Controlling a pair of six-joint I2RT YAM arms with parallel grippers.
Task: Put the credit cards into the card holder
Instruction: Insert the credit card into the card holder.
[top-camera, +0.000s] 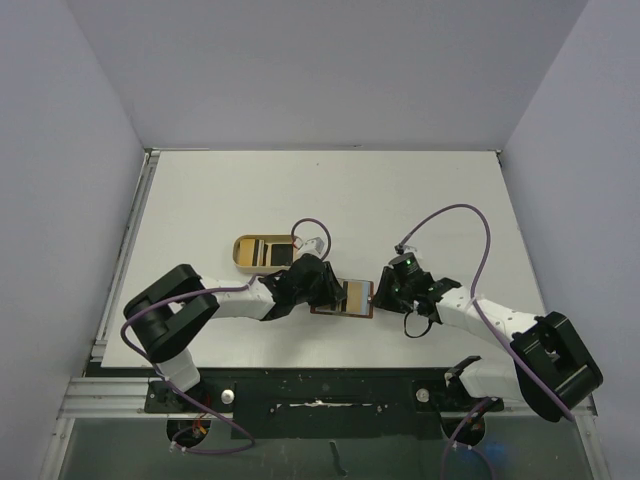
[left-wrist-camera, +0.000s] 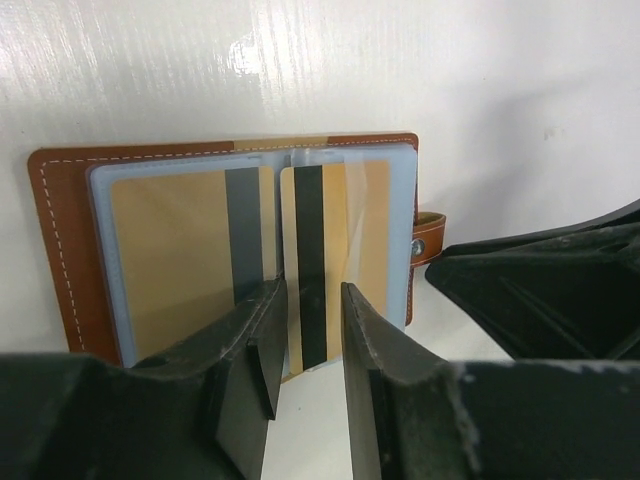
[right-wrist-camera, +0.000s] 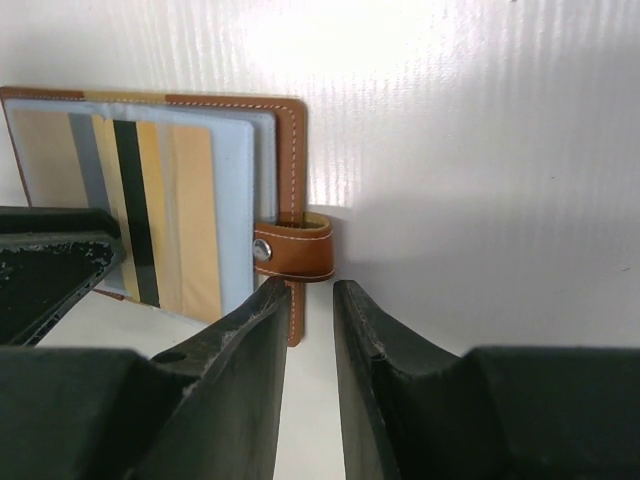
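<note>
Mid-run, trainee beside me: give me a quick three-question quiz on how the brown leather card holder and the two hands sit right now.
1. True or false: the brown leather card holder lies open on the white table.
2. The tan card with a dark stripe, in front of the left hand, sits how in its clear sleeve? A. fully inside; B. sticking partly out; C. nowhere near it.
3. Which hand is next to the holder's leather snap tab?

Key: 1 true. 2 B. 3 the right hand.
</note>
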